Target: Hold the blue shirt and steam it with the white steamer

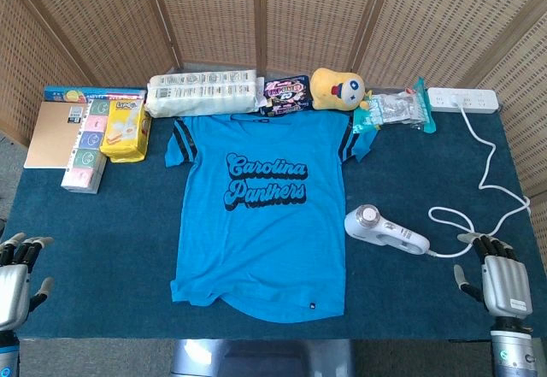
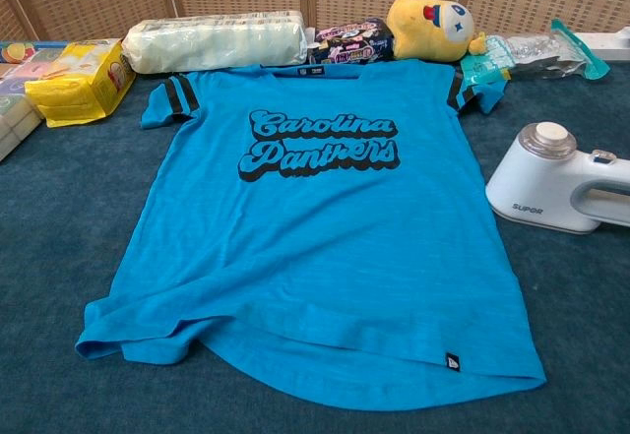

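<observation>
A blue shirt [image 1: 261,210] [image 2: 315,227] with "Carolina Panthers" lettering lies flat in the middle of the dark blue table. The white steamer [image 1: 385,232] [image 2: 556,180] stands on its flat base just right of the shirt, its cord running back to a power strip. My left hand [image 1: 17,279] hovers at the table's front left corner, fingers apart, holding nothing. At the front right, close to the steamer's handle end, my right hand [image 1: 497,276] also has its fingers spread and holds nothing. Neither hand shows in the chest view.
Along the back edge lie a roll pack [image 1: 203,93], snack bags [image 1: 286,95], a yellow plush toy [image 1: 338,88], a plastic packet [image 1: 395,108] and a white power strip [image 1: 463,99]. Boxes and a yellow bag [image 1: 124,131] sit at the back left. The cord [image 1: 491,180] loops over the right side.
</observation>
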`<state>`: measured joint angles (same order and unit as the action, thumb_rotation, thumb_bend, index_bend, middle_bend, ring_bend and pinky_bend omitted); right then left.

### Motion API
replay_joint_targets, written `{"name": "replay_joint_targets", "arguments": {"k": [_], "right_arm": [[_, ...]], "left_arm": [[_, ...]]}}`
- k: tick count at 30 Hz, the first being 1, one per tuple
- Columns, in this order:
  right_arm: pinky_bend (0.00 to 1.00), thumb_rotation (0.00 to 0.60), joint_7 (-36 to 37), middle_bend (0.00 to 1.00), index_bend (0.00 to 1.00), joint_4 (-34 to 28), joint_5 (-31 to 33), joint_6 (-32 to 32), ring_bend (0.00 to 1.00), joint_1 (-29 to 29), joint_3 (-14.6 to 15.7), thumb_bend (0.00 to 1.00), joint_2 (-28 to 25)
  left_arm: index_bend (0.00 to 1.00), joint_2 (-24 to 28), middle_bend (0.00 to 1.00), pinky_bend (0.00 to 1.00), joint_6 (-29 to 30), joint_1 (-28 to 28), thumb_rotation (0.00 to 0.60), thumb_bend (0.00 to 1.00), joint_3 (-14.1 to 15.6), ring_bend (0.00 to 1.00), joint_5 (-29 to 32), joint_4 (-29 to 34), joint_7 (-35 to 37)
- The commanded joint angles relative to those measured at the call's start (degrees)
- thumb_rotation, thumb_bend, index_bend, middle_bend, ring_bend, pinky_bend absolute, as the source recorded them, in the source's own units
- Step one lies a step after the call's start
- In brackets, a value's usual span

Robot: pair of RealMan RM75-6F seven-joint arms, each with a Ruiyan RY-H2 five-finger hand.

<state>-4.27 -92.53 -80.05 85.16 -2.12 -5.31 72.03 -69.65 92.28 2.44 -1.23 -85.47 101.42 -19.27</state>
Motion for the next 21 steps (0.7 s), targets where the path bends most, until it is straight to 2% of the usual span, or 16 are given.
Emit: {"name": "replay_joint_targets", "arguments": {"k": [1,14,21], "right_arm": [[0.21,0.600,0.0,0.28,0.28,0.1,0.0,0.0,0.25,-0.1,-0.1,0.42,0.1],[0.21,0.600,0.7,0.28,0.28,0.2,-0.3,1.0,0.25,0.5,0.0,0.42,0.2],[0.21,0.600,0.7,0.28,0.28,0.1,-1.0,1.2,0.25,0.8,0.5,0.42,0.3]], "left_arm": [[0.27,-0.1,0.30,0.17,-0.3,-0.1,0.600,0.26,0.0,0.15,0.0,-0.1,0.1],[0.26,0.5,0.30,0.17,-2.6,-1.5,0.600,0.26,0.4,0.15,-0.9,0.7,-0.6],[0.27,-0.5,0.30,0.17,-7.2,-3.7,0.600,0.25,1.7,0.15,-1.7,0.8,-2.4]]}}
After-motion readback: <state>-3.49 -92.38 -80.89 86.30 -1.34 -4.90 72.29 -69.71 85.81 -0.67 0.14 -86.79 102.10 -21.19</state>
